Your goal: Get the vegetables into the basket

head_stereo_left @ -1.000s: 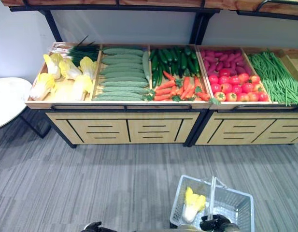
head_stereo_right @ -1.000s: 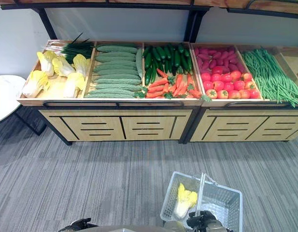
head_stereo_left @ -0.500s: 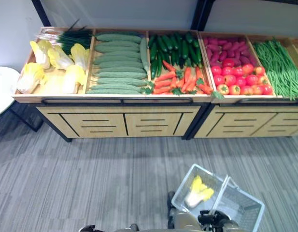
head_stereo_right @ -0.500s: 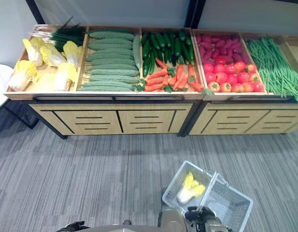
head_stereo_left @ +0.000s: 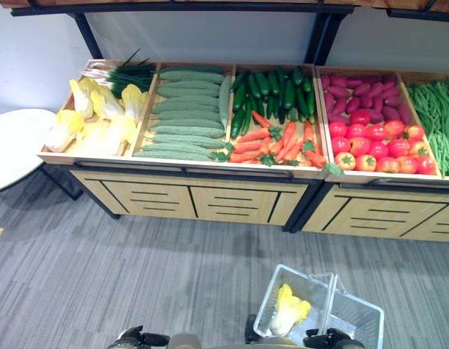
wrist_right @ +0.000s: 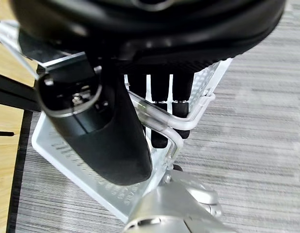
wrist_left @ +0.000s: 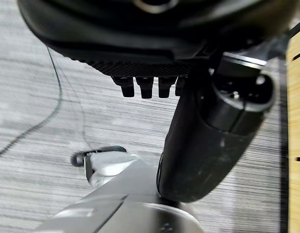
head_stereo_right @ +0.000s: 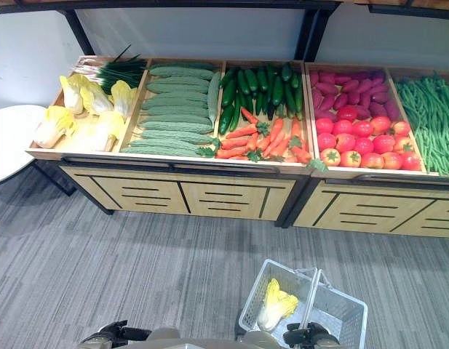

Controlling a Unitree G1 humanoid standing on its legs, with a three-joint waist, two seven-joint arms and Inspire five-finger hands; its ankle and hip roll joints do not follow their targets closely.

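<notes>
A pale plastic basket (head_stereo_left: 362, 320) hangs low at my right side, over the carpet in front of the stand. One yellow-green cabbage (head_stereo_left: 288, 309) lies in it. My right hand (wrist_right: 154, 29) is shut on the basket's handle (wrist_right: 159, 121), its fingers (wrist_right: 159, 97) hooked round the bar. My left hand (wrist_left: 154, 39) hangs at my left side over the carpet, relaxed and holding nothing. The wooden stand (head_stereo_left: 195, 200) ahead carries cabbages (head_stereo_left: 100, 113), pale cucumbers (head_stereo_left: 184, 116), dark cucumbers (head_stereo_left: 271, 87), carrots (head_stereo_left: 279, 142), tomatoes (head_stereo_left: 377, 145) and green beans (head_stereo_left: 442, 120).
A round white table (head_stereo_left: 13, 145) stands to the left of the stand. Scallions (head_stereo_left: 126, 73) lie behind the cabbages. Black posts (head_stereo_left: 319, 36) rise behind the bins to an upper shelf. Grey carpet (head_stereo_left: 137, 276) lies between me and the stand.
The camera has shifted, so the stand sits differently in the picture. The basket, tilted half a second ago, hangs more level now, still in my right hand with the cabbage inside.
</notes>
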